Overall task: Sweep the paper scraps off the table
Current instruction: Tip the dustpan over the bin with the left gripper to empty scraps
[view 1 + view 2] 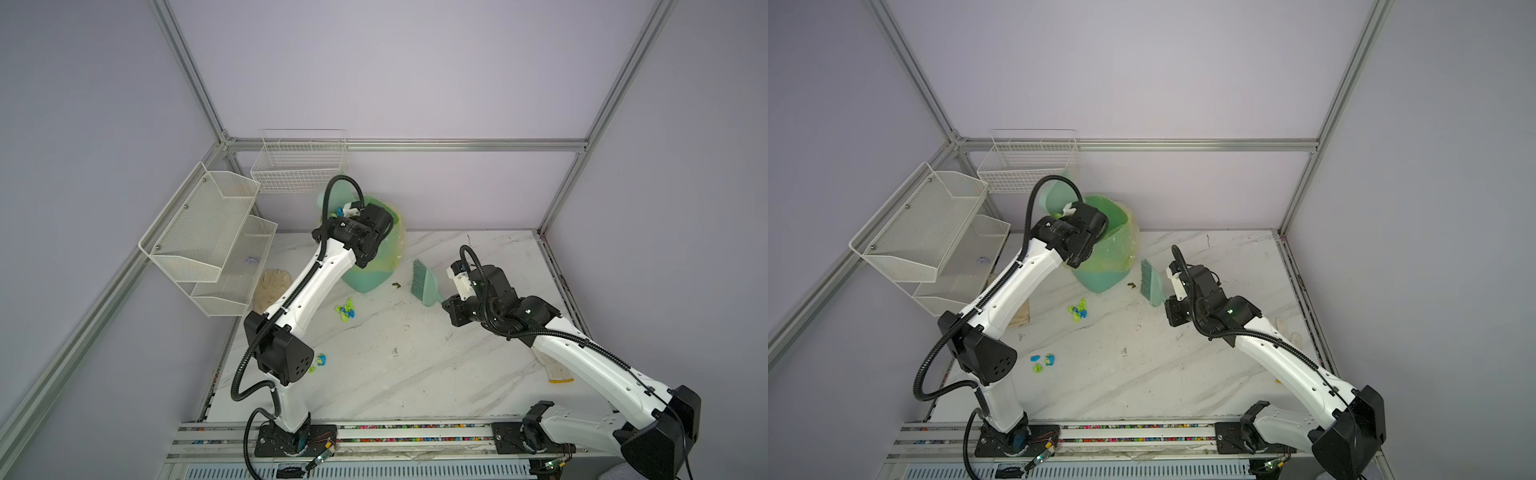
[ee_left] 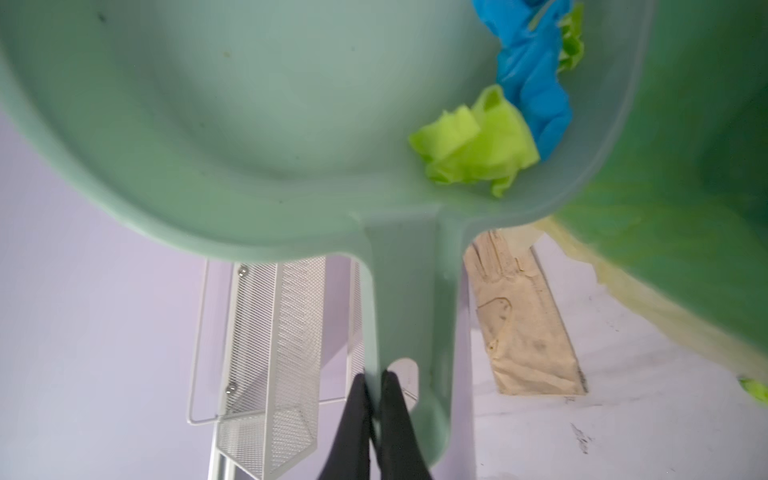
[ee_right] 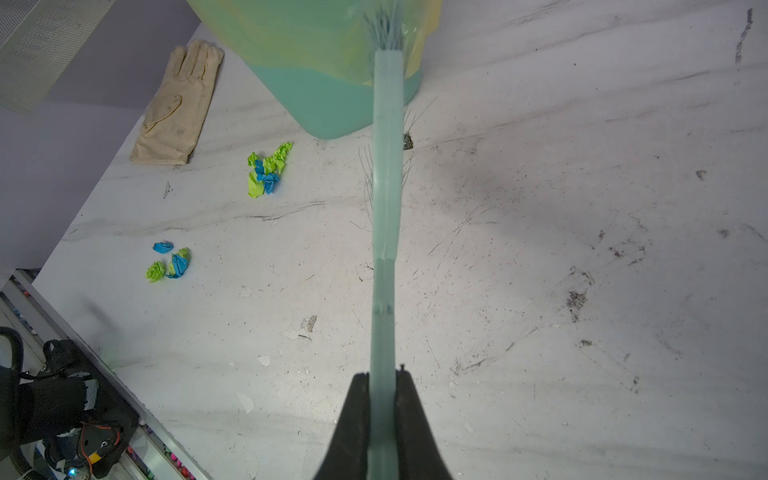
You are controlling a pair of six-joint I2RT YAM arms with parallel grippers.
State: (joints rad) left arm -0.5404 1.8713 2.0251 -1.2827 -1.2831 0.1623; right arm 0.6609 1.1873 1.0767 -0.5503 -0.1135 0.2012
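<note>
Dump step: left claw (image 2: 376, 380) clamps dustpan (image 2: 249, 124) handle, tipped, probably over bin (image 1: 368, 280); paper scraps (image 2: 478, 141) inside. Right claw (image 3: 382, 380) pinches brush (image 3: 386, 166), which points at the bin. Two more clumps sit on table (image 3: 540, 249), centre-left of frame, left of the brush.

paper scraps (image 3: 268, 170): small crumpled wads, bright blue and lime-green.
far cluster (image 1: 345, 309): on the table (image 1: 415, 353), left of middle.
near cluster (image 1: 320, 360): nearer, further left.
other wads (image 2: 478, 141): inside the dustpan (image 2: 249, 124).
table: white, grey-veined, scuffed.
</note>
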